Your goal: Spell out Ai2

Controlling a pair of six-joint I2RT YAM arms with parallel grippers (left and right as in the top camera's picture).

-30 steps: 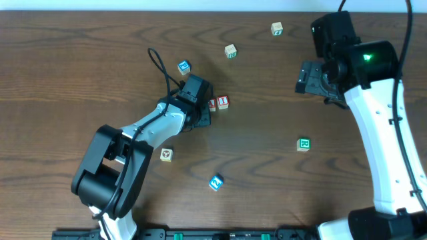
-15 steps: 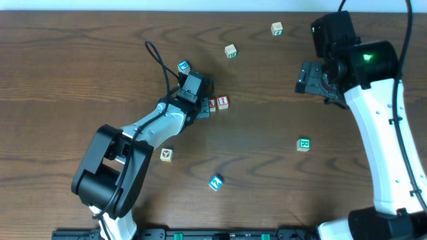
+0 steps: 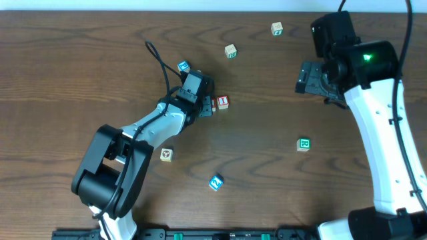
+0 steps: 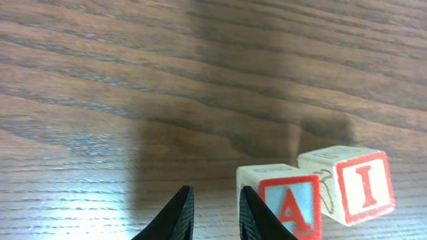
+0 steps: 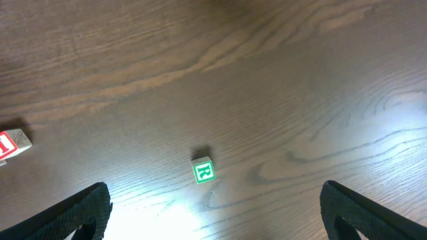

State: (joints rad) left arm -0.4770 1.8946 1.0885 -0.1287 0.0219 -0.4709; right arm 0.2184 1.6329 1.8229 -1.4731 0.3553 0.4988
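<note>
The red "A" block (image 4: pixel 283 203) sits on the table touching the red "I" block (image 4: pixel 350 187) on its right. In the overhead view the "A" block (image 3: pixel 211 104) and the "I" block (image 3: pixel 223 102) lie mid-table. My left gripper (image 4: pixel 215 207) is nearly shut with a narrow empty gap, and its right finger is against the "A" block's left side; it shows overhead too (image 3: pixel 204 105). My right gripper (image 5: pixel 213 210) is wide open and empty, high above the table (image 3: pixel 310 79). A blue block (image 3: pixel 215 182) lies near the front; its symbol is unclear.
A green "2" block (image 3: pixel 303 144) lies left of the right arm, also in the right wrist view (image 5: pixel 203 171). Another blue block (image 3: pixel 183 66), two pale blocks at the back (image 3: pixel 231 51) (image 3: pixel 277 28) and one at front left (image 3: pixel 166 155).
My left gripper shifted slightly toward the far side beside the "A" block, and is still moving. The right arm has not moved.
</note>
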